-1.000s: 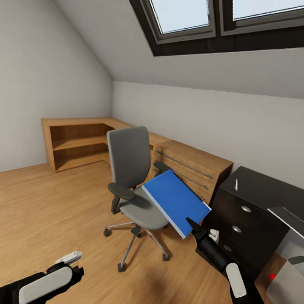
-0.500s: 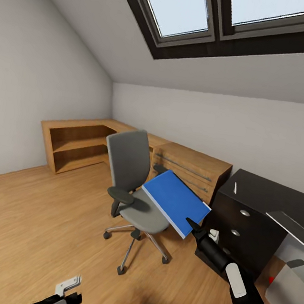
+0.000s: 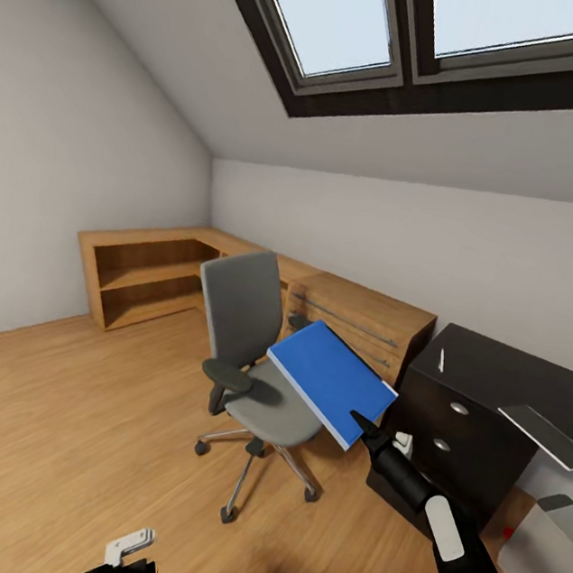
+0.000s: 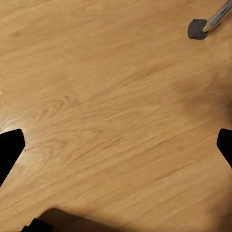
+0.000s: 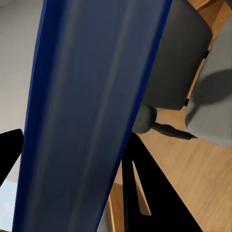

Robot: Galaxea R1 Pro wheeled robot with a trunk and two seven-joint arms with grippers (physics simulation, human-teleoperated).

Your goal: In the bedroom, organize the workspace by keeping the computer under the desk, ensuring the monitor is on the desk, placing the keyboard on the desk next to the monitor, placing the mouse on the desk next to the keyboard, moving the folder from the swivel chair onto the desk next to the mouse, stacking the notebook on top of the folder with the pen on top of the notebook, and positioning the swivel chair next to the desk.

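Folder [image 3: 330, 379], a thin bright blue rectangle with pale edges, is held in the air by the right gripper [image 3: 362, 425], whose black fingers clamp its near corner; it tilts up and away from the arm, above the front edge of the seat of the swivel chair [image 3: 254, 355], a grey upholstered office chair with black armrests and a chrome star base on castors. In the right wrist view the blue folder [image 5: 92, 111] runs as a broad band between the dark fingers, with the chair's grey seat and one black armrest [image 5: 150, 121] behind it. Nearest the camera, at the bottom edge of the head view, the left gripper [image 3: 129, 549] hangs low over the light wooden floor [image 3: 56, 436]; in the left wrist view its two black fingertips [image 4: 9, 147] stand wide apart with nothing between them, and a chair castor [image 4: 196, 28] shows on the boards. To the right stands the glossy black desk [image 3: 511, 377] with round silver knobs on its drawers, a short white-silver pen [image 3: 442, 359] lying on its top. A pale grey computer tower [image 3: 545, 551] with a small red light sits at the right edge. Farther back, a light wooden shelf and drawer unit [image 3: 355, 319] lines the white wall beneath dark-framed roof windows [image 3: 431, 34].
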